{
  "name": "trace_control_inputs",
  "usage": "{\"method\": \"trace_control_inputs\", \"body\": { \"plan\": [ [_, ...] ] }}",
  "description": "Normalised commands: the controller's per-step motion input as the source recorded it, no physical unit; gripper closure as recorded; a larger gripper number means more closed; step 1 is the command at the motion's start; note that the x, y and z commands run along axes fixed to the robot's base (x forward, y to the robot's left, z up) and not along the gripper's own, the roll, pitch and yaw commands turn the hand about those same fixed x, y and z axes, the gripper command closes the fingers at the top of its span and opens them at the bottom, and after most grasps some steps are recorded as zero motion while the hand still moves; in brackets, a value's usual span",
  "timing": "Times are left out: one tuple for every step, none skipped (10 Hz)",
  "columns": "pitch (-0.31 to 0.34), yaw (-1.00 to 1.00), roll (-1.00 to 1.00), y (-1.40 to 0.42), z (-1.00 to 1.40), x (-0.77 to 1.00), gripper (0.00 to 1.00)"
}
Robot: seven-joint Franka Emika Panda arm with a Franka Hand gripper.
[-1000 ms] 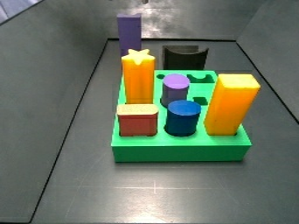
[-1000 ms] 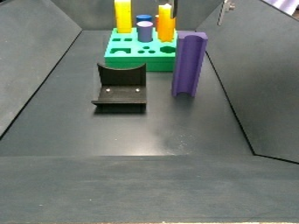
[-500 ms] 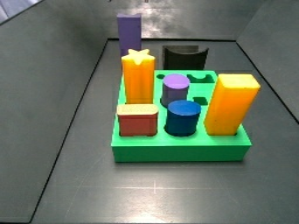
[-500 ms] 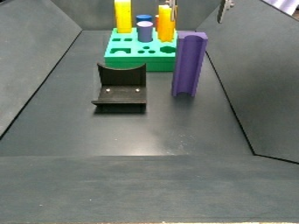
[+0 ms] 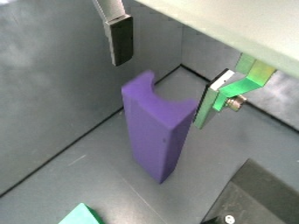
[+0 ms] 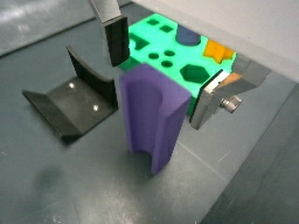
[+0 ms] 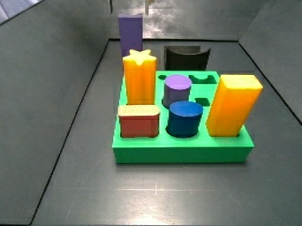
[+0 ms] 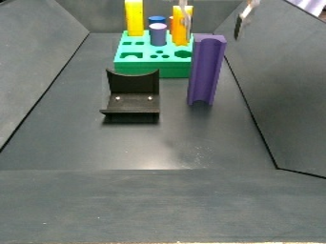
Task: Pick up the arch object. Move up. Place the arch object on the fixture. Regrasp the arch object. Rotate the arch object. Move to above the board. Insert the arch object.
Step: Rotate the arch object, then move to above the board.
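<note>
The arch object (image 8: 205, 69) is a tall dark purple block standing upright on the dark floor, beside the fixture (image 8: 130, 93) and short of the board (image 8: 137, 59). In both wrist views my gripper (image 5: 167, 74) (image 6: 163, 70) hangs open just above it. One dark-padded finger (image 6: 114, 39) and the other finger (image 6: 211, 98) stand on either side of the top of the arch object (image 6: 152, 114), touching nothing. A side view shows only two finger tips (image 8: 242, 14) at the top edge.
The green board (image 7: 177, 152) carries a yellow star peg (image 7: 139, 78), an orange peg (image 7: 232, 104), a red peg (image 7: 138, 121), a blue cylinder (image 7: 184, 118) and a purple cylinder (image 7: 177, 89). Sloping dark walls close in the floor on both sides.
The finger tips at the top edge of a side view show slightly lower and larger than before. The arch object, fixture and board have not moved.
</note>
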Motion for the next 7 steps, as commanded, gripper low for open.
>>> {"method": "trace_control_inputs", "body": {
  "plan": [
    [-0.034, 0.05, 0.01, -0.01, -0.8, 0.03, 0.0],
    [-0.047, 0.05, 0.0, -0.01, -0.64, 0.02, 0.0],
    [-0.059, 0.05, -0.01, -0.01, -0.43, 0.01, 0.0],
    [-0.065, 0.05, -0.02, -0.01, -0.27, 0.01, 0.0],
    [-0.061, 0.05, -0.04, 0.0, 0.0, 0.0, 1.0],
    [0.32, 0.13, 0.13, 0.27, 1.0, -0.14, 1.0],
    [0.322, 0.13, 0.13, 0.27, 1.0, -0.14, 1.0]
  ]
}}
